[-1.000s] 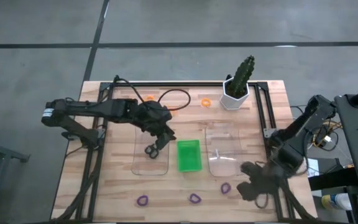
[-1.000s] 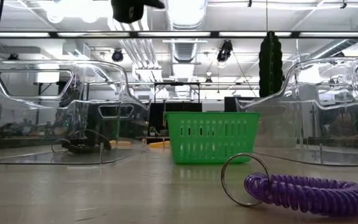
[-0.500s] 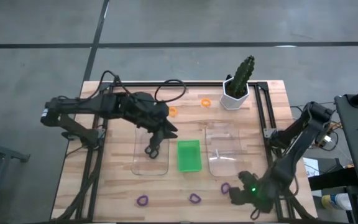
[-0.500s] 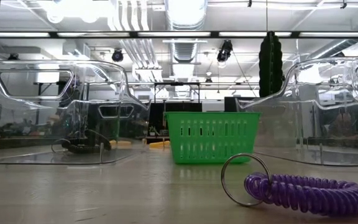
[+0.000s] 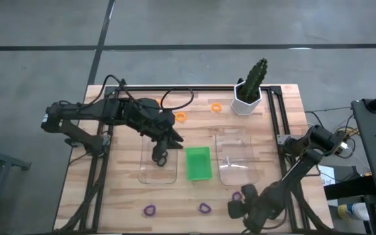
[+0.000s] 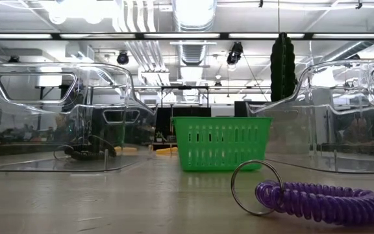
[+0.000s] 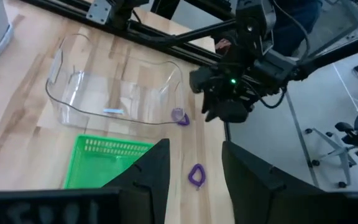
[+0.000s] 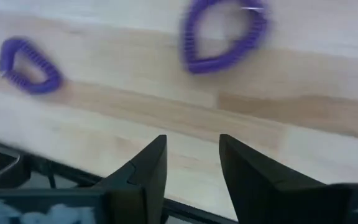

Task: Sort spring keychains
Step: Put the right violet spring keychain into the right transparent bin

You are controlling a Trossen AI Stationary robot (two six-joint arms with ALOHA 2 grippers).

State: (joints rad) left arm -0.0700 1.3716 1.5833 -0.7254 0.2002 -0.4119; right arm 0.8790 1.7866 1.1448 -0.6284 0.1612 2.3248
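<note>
- The right gripper (image 5: 237,209) hovers low over the near edge of the table (image 5: 123,199), just beside a purple spring keychain (image 5: 237,195) lying in front of the right clear tray (image 5: 235,156). Its fingers (image 8: 145,171) are spread apart with nothing between them.
- Two more purple keychains lie on the bare wood near the front edge: one (image 5: 204,208) close to the gripper, another (image 5: 149,210) further left.
- The left gripper (image 5: 168,140) hangs above the left clear tray (image 5: 158,163), released and empty; a black keychain (image 5: 159,156) rests inside that tray.
- Three orange keychains (image 5: 181,117) (image 5: 216,108) lie toward the back, near a potted cactus (image 5: 250,88).
- The green basket (image 5: 199,163) sits between the two clear trays.
</note>
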